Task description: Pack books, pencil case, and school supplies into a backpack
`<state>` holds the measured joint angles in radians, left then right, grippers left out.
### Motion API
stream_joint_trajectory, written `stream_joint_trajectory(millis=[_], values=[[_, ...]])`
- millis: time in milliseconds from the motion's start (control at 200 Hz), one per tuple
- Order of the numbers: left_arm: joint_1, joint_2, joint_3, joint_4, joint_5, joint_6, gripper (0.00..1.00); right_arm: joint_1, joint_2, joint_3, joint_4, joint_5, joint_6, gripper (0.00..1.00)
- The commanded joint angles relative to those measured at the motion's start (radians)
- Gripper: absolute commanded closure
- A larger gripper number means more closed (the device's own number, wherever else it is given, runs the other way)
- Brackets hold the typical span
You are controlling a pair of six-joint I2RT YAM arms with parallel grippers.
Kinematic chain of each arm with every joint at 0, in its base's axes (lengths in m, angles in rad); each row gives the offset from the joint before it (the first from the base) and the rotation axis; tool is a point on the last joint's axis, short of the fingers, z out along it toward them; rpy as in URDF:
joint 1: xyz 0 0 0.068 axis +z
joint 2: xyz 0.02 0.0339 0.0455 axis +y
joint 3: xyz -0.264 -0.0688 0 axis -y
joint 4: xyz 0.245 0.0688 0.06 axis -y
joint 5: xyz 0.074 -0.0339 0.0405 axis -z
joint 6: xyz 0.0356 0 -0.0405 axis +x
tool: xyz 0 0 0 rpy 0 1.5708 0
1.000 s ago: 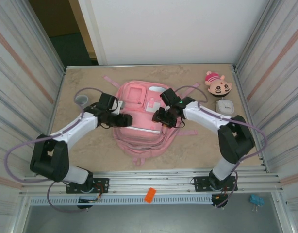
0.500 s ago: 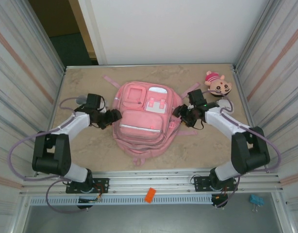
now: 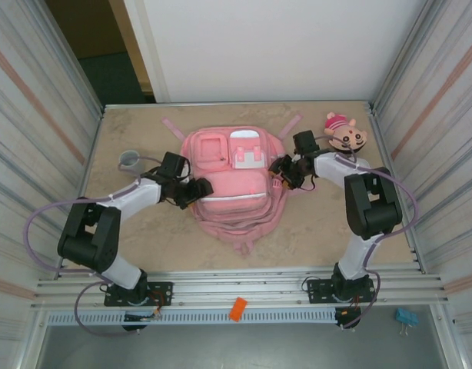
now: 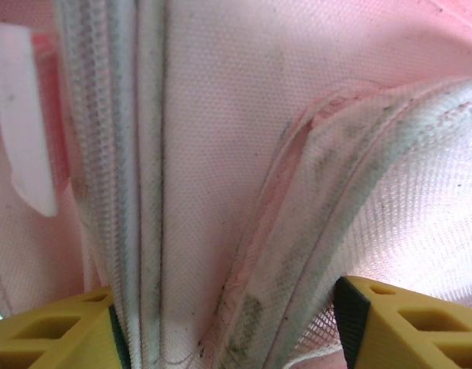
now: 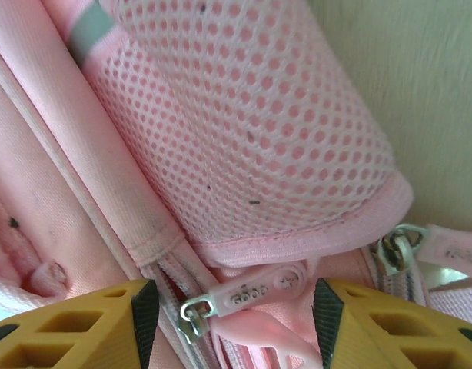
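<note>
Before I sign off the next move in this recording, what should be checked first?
1. Pink zip pull between the fingers of the right pincer: ok, jaws open.
2. Grip of the left pincer on the large pink fabric backpack: cannot tell; folds fill its gap.
3. Backpack flat on the beige table: not ok, near end rumpled.
4. Main zip opened: cannot tell.
5. Pink-hatted doll head apart from the right pincer: ok.

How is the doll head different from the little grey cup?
The doll head is pink with a face; the cup is plain grey. The doll head looks bigger than the cup. The doll head lies at the far right, the cup at the left. Both sit on the table, apart from the backpack.
</note>
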<state>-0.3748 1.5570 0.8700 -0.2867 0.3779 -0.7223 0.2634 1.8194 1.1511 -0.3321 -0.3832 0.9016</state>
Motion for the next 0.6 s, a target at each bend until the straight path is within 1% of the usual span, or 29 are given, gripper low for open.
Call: stream_joint_trajectory(millis=[0,75,200,231,271,316,341,351,356,361,366,391,396,401,406,416,516,591], values=[[-0.023,0.020,0.062,0.023,0.023,-0.033,0.32,-0.038,0.018,0.049,-0.010,-0.071,-0.050,0.44],[-0.026,0.005,0.089,0.006,-0.008,-0.032,0.30,-0.066,-0.014,0.060,-0.026,-0.080,-0.065,0.44],[-0.014,-0.091,0.162,-0.083,-0.127,0.031,0.25,-0.107,-0.141,0.094,-0.117,-0.060,-0.125,0.45],[-0.010,-0.128,0.190,-0.126,-0.164,0.063,0.23,-0.120,-0.192,0.110,-0.144,-0.048,-0.147,0.45],[-0.009,-0.183,0.225,-0.172,-0.244,0.111,0.21,-0.136,-0.256,0.132,-0.186,-0.019,-0.180,0.44],[-0.009,-0.257,0.247,-0.192,-0.330,0.194,0.19,-0.157,-0.332,0.156,-0.230,0.023,-0.219,0.43],[-0.009,-0.299,0.248,-0.189,-0.381,0.237,0.16,-0.165,-0.372,0.169,-0.254,0.049,-0.245,0.42],[-0.009,-0.315,0.245,-0.185,-0.401,0.255,0.13,-0.170,-0.388,0.172,-0.258,0.059,-0.255,0.42],[-0.009,-0.323,0.244,-0.183,-0.412,0.263,0.09,-0.174,-0.396,0.175,-0.263,0.066,-0.259,0.41],[-0.009,-0.332,0.243,-0.181,-0.421,0.273,0.05,-0.177,-0.405,0.176,-0.267,0.071,-0.265,0.41],[-0.009,-0.342,0.241,-0.176,-0.431,0.282,0.03,-0.179,-0.413,0.177,-0.271,0.077,-0.269,0.40],[-0.008,-0.384,0.227,-0.155,-0.477,0.329,0.01,-0.191,-0.450,0.181,-0.282,0.105,-0.292,0.32],[-0.008,-0.394,0.222,-0.152,-0.486,0.339,0.01,-0.193,-0.459,0.181,-0.283,0.110,-0.296,0.25],[-0.009,-0.403,0.218,-0.148,-0.494,0.349,0.01,-0.196,-0.467,0.181,-0.285,0.115,-0.300,0.14],[-0.009,-0.411,0.214,-0.139,-0.502,0.359,0.01,-0.199,-0.476,0.180,-0.286,0.122,-0.305,0.06],[-0.008,-0.427,0.204,-0.124,-0.518,0.380,0.01,-0.204,-0.493,0.178,-0.287,0.133,-0.313,0.01],[-0.006,-0.580,0.042,0.049,-0.653,0.574,0.01,-0.256,-0.627,0.100,-0.243,0.274,-0.398,0.01],[-0.003,-0.661,-0.110,0.176,-0.749,0.664,0.01,-0.287,-0.714,-0.045,-0.109,0.282,-0.537,0.01]])
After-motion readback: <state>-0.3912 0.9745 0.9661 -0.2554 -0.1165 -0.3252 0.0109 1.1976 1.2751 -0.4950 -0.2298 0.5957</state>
